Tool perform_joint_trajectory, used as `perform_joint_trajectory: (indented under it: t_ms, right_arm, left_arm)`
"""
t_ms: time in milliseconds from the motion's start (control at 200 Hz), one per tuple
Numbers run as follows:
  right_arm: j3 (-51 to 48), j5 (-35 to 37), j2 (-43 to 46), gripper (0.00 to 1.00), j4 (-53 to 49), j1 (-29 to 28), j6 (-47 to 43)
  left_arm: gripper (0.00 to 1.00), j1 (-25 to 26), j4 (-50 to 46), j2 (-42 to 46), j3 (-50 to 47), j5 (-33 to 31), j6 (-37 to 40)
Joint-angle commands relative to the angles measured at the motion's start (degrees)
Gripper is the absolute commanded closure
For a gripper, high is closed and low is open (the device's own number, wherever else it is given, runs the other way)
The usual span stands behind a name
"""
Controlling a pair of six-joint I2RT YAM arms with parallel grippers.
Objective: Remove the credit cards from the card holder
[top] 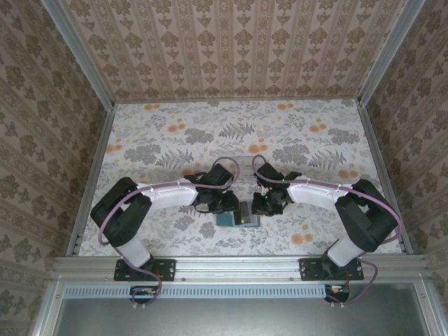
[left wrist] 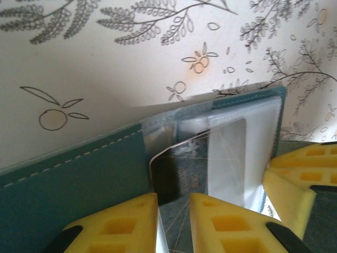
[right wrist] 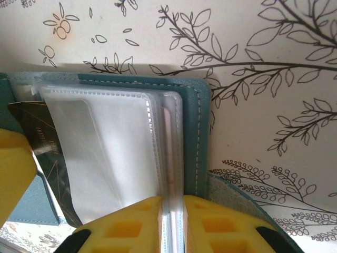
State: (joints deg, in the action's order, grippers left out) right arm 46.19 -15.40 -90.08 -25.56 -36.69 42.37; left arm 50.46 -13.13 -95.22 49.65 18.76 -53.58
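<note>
Top view: one open card holder (top: pixel 227 220) lies between two inward-bent arms, with the left gripper (top: pixel 224 202) and right gripper (top: pixel 270 203) low at its sides. Left wrist: one dark card (left wrist: pixel 176 179) reaches into the slightly parted jaws; whether they grip it cannot be told. Right wrist: the jaws pinch the clear sleeves (right wrist: pixel 116 158), with the same card left of them.
</note>
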Motion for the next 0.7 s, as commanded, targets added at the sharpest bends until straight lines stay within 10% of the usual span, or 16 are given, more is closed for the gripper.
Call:
perform_joint_trajectory:
  t_ms: [0, 695]
  right_arm:
    - [-0.24, 2.87, -1.1, 0.83, -3.79, -0.05, -0.08]
    - [-0.3, 3.13, -0.31, 0.83, -4.72, -0.05, -0.44]
  left_arm:
    - [0.76, -0.43, 0.62, -1.11, -0.63, 0.92, -1.0]
    - [0.85, -1.08, 7.19, -2.53, -2.74, 3.31, -3.35]
